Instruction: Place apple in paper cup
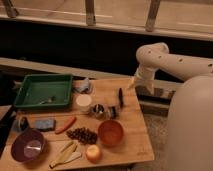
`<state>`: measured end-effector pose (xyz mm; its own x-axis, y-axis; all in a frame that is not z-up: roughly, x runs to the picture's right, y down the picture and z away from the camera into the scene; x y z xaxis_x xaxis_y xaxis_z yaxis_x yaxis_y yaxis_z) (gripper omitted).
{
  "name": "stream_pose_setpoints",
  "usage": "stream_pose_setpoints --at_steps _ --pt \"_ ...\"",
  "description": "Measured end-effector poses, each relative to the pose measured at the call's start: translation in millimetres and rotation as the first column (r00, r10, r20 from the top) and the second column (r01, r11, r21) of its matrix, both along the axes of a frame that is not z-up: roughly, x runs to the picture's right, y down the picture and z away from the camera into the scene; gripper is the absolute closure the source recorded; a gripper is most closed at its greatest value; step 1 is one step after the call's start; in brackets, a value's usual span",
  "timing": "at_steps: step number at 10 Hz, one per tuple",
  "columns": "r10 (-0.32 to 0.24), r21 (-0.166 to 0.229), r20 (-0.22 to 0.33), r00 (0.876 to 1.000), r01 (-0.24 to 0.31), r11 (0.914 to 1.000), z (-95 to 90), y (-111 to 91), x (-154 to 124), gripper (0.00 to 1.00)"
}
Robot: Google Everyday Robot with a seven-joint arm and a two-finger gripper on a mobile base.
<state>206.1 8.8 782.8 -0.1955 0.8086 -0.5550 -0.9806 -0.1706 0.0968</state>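
The apple (93, 152) is sitting at the table's (134, 142) front edge, well apart from the claw (134, 84), which is hovering over the far right corner; it is wide open. The cup (83, 101) is standing nearer the claw. A reach is likely risking a knock to the orange bowl (110, 132) just beside the apple.
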Motion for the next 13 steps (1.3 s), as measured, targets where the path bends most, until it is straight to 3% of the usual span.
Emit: stream_pose_setpoints --at_steps 1,2,3,4,5,7,8,9,10,11,12,13 --pt "-0.033 0.003 0.003 0.999 0.033 0.9995 0.0 3.8 -1.4 0.20" --pt "-0.105 0.008 0.035 0.994 0.105 0.9945 -0.4 10.9 -12.5 0.20" --pt "-0.194 0.017 0.075 0.978 0.194 0.9809 -2.9 20.6 -25.8 0.20" --pt "-0.294 0.027 0.121 0.948 0.293 0.9558 -10.5 38.4 -41.3 0.20" --pt "-0.353 0.032 0.148 0.924 0.352 0.9353 -17.2 53.7 -51.8 0.20" --pt "-0.493 0.063 0.222 0.841 0.492 0.8683 -34.6 88.2 -89.3 0.20" --pt "-0.555 0.083 0.256 0.792 0.554 0.8286 -44.0 105.2 -108.6 0.20" --pt "-0.596 0.098 0.278 0.753 0.595 0.7978 -51.1 118.7 -123.0 0.20" --pt "-0.649 0.117 0.305 0.696 0.649 0.7515 -58.8 135.1 -144.5 0.20" --pt "-0.690 0.134 0.325 0.647 0.691 0.7103 -62.8 147.1 -169.4 0.20" --pt "-0.722 0.141 0.334 0.606 0.725 0.6739 -64.5 154.8 -193.9 0.20" --pt "-0.741 0.143 0.340 0.578 0.748 0.6486 -64.2 158.8 -216.4 0.20"
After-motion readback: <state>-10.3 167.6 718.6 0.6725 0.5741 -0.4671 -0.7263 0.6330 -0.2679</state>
